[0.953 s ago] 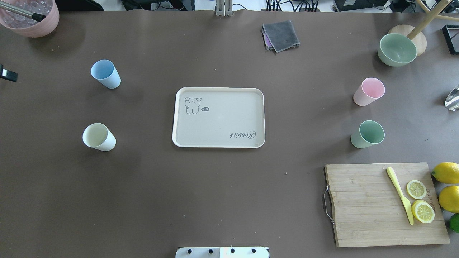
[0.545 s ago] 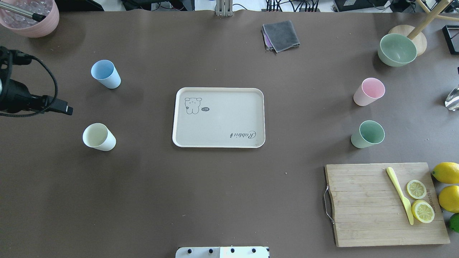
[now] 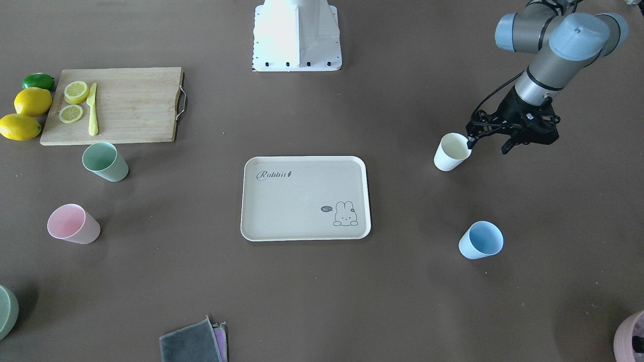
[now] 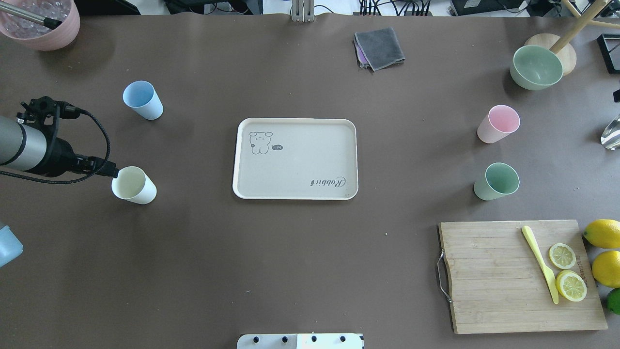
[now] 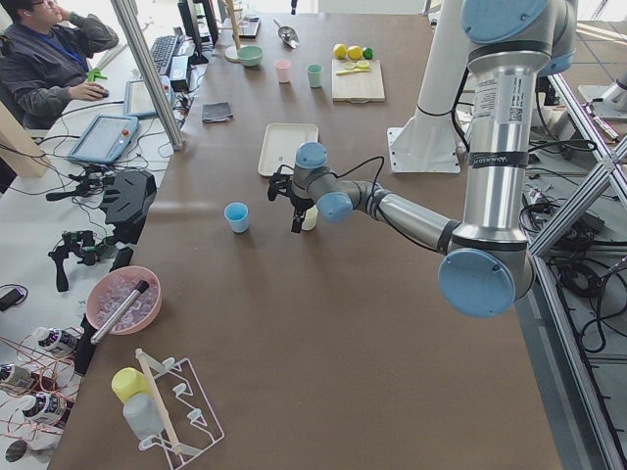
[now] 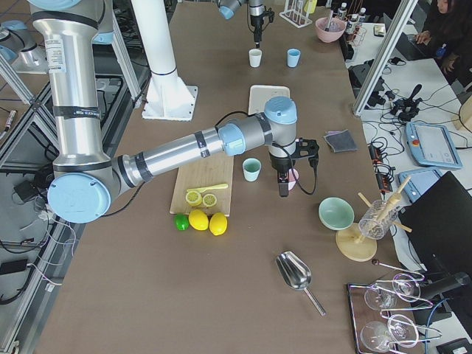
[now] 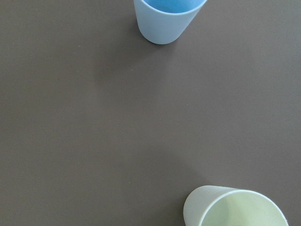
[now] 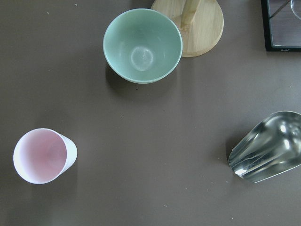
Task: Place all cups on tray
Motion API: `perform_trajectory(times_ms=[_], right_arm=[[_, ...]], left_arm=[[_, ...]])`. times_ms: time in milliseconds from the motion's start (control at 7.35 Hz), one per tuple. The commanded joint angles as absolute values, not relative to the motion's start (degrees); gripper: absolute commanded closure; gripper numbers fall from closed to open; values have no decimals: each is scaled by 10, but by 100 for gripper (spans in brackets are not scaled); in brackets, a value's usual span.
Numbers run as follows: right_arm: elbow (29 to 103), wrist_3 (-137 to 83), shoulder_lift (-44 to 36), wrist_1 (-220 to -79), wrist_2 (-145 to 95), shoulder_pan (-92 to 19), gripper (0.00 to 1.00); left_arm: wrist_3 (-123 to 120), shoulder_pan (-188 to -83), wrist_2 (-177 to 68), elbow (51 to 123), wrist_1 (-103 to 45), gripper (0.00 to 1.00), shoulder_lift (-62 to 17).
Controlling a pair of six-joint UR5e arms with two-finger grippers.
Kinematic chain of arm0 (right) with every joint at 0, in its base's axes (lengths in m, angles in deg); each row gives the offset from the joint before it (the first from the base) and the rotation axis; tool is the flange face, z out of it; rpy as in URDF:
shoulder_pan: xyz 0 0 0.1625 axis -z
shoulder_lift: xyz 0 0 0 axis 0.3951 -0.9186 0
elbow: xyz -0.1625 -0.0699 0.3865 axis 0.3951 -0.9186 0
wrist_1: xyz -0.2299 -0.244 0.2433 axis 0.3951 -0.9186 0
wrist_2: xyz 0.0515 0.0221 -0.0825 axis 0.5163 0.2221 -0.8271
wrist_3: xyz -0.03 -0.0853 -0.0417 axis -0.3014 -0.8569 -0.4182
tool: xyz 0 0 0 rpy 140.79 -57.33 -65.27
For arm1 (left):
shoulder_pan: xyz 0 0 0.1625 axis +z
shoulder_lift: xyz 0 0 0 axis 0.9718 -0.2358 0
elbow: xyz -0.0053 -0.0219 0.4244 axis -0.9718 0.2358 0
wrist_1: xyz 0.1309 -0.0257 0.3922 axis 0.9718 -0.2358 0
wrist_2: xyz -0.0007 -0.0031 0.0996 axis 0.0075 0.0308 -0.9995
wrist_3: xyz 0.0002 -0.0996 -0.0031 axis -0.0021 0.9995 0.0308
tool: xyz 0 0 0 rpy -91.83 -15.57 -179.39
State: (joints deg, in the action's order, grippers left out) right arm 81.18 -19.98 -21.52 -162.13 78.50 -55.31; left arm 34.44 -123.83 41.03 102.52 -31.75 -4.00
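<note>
a: left gripper (image 3: 488, 146) has swung in from the table (image 4: 290, 266) edge since half a second back, hasn't it?
b: yes. it now hangs just beside the cream cup (image 4: 133, 185). from the front, one finger (image 3: 473, 139) lines up with the rim, but i can't tell if they touch. no cup has shifted, nor the tray (image 4: 300, 160).
a: its jaws?
b: spread wide, nothing between them.
a: right gripper (image 6: 282, 188)?
b: only the side camera shows it, above the pink cup (image 4: 499, 123) and near the green cup (image 4: 496, 181). whether its jaws are apart or together, i can't tell.
a: where are the cups?
b: all four stand upright on the table, off the tray. cream and the blue cup (image 4: 143, 100) are well out on its left, pink and green well out on its right. the tray lies mid-table between the two pairs.
</note>
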Motion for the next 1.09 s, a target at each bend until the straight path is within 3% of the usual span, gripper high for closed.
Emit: perform_trajectory(times_ms=[0,136,272,408,545,953], right_arm=[[811,-201,-215,-1621,784,-552,0],[811,-201,-215,-1621,783,-552,0],[811,-201,-215,-1621,781,-551,0],[811,-201,-216,-1621,781,-551,0],[811,-201,-216,-1621,781,-551,0],[812,-201,-220,-1620,782,-551,0]], left_arm=[[344,-1217,407,1019,-325,45,-41],[344,-1207,407,1020,-325,46,-42],[344,-1201,407,1019,-325,63,-42],[344,-1197,393,1020,-326,94,-42],[345,-1196,392,1023,-326,100,-44],[357,-1197,397,1027,-282,100,-126]])
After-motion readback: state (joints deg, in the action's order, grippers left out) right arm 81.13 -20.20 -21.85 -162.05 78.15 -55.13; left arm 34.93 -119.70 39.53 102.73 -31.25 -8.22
